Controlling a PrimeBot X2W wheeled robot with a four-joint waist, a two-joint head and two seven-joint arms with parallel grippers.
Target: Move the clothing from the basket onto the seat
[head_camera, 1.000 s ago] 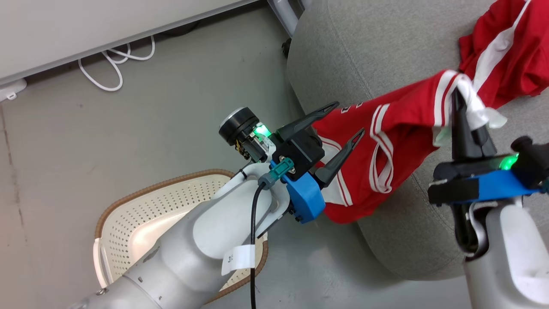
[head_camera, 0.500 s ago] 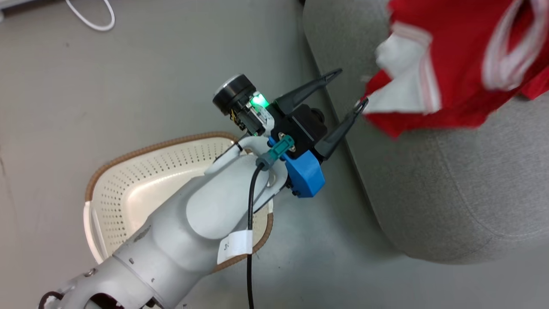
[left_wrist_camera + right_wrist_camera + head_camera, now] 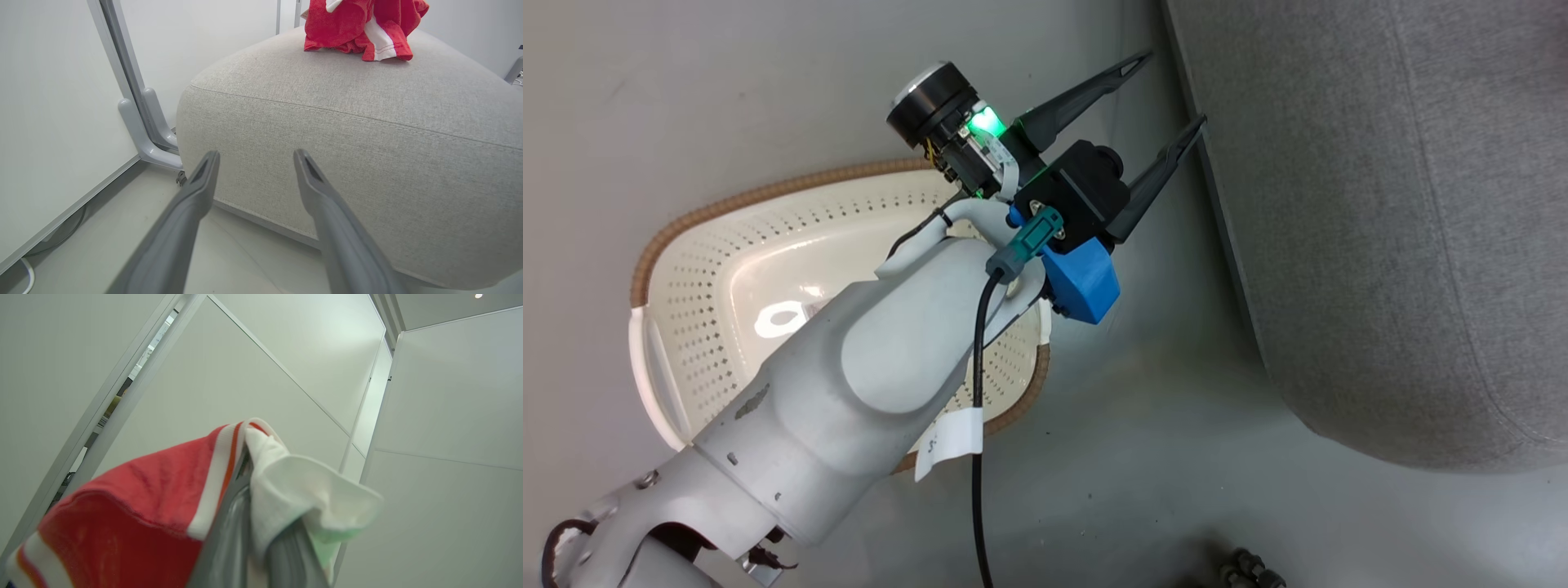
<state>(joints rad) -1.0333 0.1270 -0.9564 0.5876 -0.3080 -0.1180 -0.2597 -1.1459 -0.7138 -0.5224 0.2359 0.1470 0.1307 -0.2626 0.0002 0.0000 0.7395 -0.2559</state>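
Where the smooth grey floor point(image 3: 727, 73) shows at the head view's left, the basket point(image 3: 768, 193) sits on it: cream plastic pierced with rows of small holes, its rounded rim banded in brown weave, its glossy bottom catching glare. Above it reaches the pale left forearm, and the left gripper point(image 3: 1174, 88) hangs just beside the seat point(image 3: 1380, 204) with its two long, tapered dark fingers point(image 3: 1086, 88) spread wide, grasping nothing. The seat is a bulging light-grey block of coarse woven fabric with rounded corners and a stitched seam. On its top lies a crumpled red garment point(image 3: 339, 28) with white striping. The right gripper point(image 3: 245, 465) has its fingers clenched on the second red garment point(image 3: 135, 506), soft cloth with white ribbed trim draped over them.
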